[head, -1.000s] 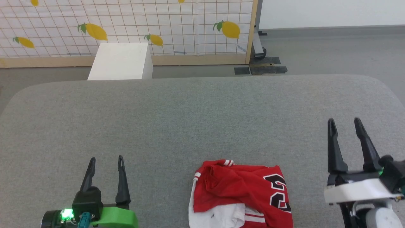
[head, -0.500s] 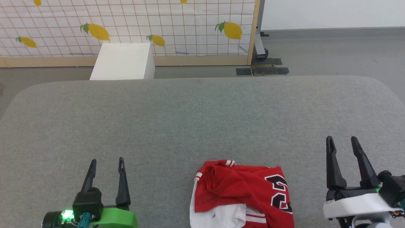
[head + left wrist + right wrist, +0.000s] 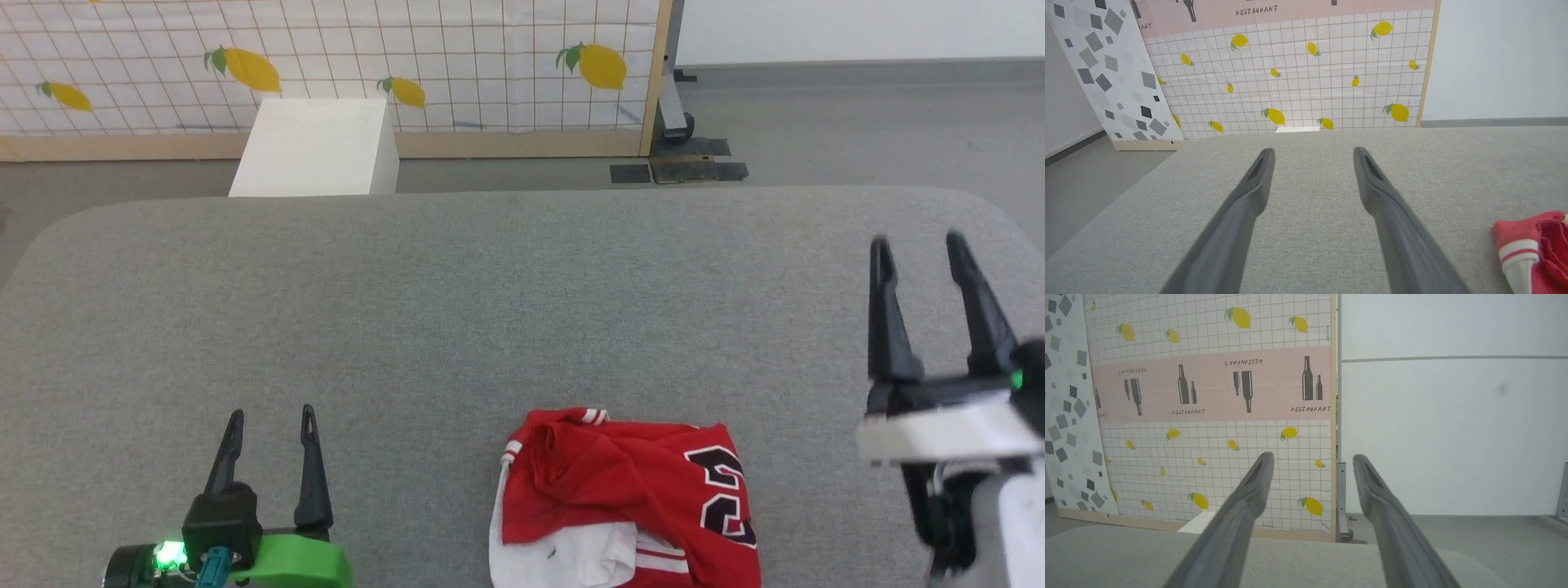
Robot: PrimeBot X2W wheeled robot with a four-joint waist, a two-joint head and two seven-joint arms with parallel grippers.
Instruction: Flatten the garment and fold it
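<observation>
red t-shirt (image 3: 604, 482) lies crumpled at the 6 o'clock edge of the grey padded table (image 3: 490, 310) in the head view, its near part cut off by the frame. a white sleeve (image 3: 563, 555) is bunched at its 7 o'clock corner, and the black-and-white number print (image 3: 722, 498) shows toward 3 o'clock. it looks light, soft and limp, so it will likely sag and slide over itself rather than hold a shape. best taken by pinching an outer edge, such as the striped cuff (image 3: 589, 418) at 12 o'clock or a hem corner, not the heaped middle. left gripper (image 3: 272, 412) sits low at the shirt's 9 o'clock, well apart from it, fingers pointing to 12 o'clock, spread and empty. right gripper (image 3: 917, 240) hangs at the shirt's 2 o'clock, apparently raised above the table, fingers likewise spread, holding nothing
</observation>
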